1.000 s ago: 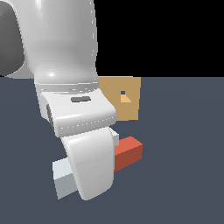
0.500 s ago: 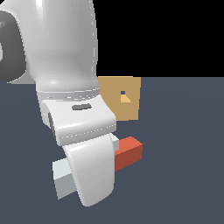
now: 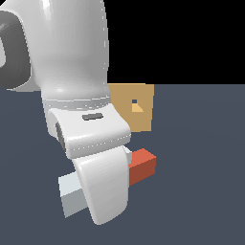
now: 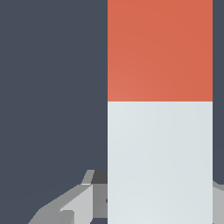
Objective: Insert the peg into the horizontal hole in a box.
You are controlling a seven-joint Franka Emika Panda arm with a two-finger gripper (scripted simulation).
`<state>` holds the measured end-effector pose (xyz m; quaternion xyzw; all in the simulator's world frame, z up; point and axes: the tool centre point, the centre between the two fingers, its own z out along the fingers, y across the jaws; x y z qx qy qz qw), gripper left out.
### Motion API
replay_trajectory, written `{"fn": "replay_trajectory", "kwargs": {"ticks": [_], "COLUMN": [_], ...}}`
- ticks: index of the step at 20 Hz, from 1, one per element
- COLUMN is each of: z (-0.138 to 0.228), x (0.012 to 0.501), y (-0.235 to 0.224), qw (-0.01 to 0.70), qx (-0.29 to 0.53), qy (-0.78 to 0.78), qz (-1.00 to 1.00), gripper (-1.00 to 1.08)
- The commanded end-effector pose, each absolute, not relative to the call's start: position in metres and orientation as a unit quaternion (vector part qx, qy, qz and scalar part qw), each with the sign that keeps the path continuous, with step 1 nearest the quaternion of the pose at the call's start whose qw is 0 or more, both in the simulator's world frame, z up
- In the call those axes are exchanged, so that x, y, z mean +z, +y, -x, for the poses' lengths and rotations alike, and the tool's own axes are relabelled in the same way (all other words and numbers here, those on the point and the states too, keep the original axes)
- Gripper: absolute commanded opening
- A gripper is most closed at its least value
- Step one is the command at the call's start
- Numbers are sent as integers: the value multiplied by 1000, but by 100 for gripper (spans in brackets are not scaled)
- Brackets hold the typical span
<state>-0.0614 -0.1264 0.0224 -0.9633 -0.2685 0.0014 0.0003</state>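
The peg lies on the dark floor, its red-orange end (image 3: 142,166) toward the exterior view's right and its pale end (image 3: 72,194) toward the left. My white hand (image 3: 103,186) is low over the peg's middle and hides the fingers there. In the wrist view the peg (image 4: 160,131) runs down the frame right of centre, and my gripper (image 4: 160,192) straddles its pale part, with a grey finger (image 4: 83,199) tight against each side. Behind the hand stands the tan box (image 3: 143,119), partly hidden by the arm. Its small dark hole (image 3: 135,102) faces the camera.
The dark grey floor (image 3: 201,182) stretches around the peg and box. My bulky white arm (image 3: 72,62) blocks the exterior view's left half.
The hand has sunk slightly lower over the peg. The peg and the box have not moved.
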Motion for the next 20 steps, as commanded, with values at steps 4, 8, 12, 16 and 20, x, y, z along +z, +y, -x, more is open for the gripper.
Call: {"fn": "replay_trajectory", "kwargs": {"ticks": [4,8,12,16,20], "z": [46,28,6,-19,-40], "x": [30,39,51,65,79], "y": [-121,-113,-99,-77,-51], "qw": [-1,-1,-1,-2,-1], "qx": [0,0,1,1,1], "qy": [-307,-355,-419,-493,-566], "qz": [952,935,908,870,825], "gripper": [-100,-100,-100,-100,-100]}}
